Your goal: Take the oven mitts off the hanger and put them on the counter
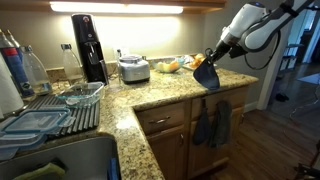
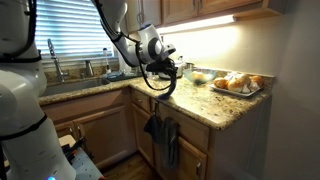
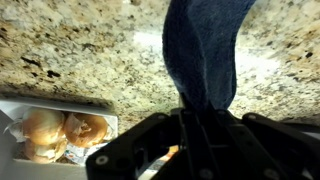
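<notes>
My gripper [image 1: 212,60] is shut on a dusty-blue oven mitt [image 1: 207,73] and holds it just above the granite counter [image 1: 170,88], near its front edge. In the wrist view the mitt [image 3: 203,50] hangs down from the shut fingers [image 3: 200,115] over the speckled counter [image 3: 80,50]. In an exterior view the gripper [image 2: 165,68] holds the dark mitt [image 2: 166,80] over the counter edge [image 2: 215,108]. More mitts [image 1: 211,124] hang on the cabinet front below the counter; they also show in an exterior view [image 2: 163,137].
A white tray of onions [image 2: 236,84] sits on the counter, also in the wrist view [image 3: 58,130]. A rice cooker [image 1: 134,68], a black soda maker [image 1: 88,45], a dish rack [image 1: 55,108] with glass containers, and a sink [image 1: 60,160] stand further along.
</notes>
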Tool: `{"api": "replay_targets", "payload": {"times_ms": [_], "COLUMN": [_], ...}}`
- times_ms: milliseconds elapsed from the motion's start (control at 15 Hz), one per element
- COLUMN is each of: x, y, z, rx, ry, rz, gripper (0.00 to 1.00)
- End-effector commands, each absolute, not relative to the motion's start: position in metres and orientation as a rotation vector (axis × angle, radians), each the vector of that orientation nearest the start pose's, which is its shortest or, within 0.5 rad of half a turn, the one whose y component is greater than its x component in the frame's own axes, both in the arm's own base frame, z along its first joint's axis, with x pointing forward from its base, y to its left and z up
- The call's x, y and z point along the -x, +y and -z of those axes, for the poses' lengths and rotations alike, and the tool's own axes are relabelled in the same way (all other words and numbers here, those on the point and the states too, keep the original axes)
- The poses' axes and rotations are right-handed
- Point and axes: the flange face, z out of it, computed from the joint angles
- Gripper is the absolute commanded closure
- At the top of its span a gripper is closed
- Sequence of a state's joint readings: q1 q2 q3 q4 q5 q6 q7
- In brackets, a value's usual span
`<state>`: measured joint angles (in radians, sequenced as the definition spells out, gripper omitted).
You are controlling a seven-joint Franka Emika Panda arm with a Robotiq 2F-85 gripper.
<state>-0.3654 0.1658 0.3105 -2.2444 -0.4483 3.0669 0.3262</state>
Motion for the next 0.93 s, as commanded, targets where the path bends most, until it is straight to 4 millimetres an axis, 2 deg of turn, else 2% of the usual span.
{"api": "replay_targets", "payload": {"times_ms": [0,133,200,333,533,867], "x": [-0.6,-0.608,-0.612,-0.618,-0.618,-0.602], "y": [0.001,0.0,0.0,0.001,0.008,0.016], "z": [-0.364,-0.36,-0.356,-0.353,-0.351,-0.355], "rx": [3.014,3.024,3.031,3.043,3.04,3.052], "ry": [-0.023,-0.016,-0.009,0.008,0.057,0.076], "rz": [1.062,1.073,1.074,1.077,1.042,0.982], "gripper": [0.92,0.89,0.64,0.57,0.38,0.05]}}
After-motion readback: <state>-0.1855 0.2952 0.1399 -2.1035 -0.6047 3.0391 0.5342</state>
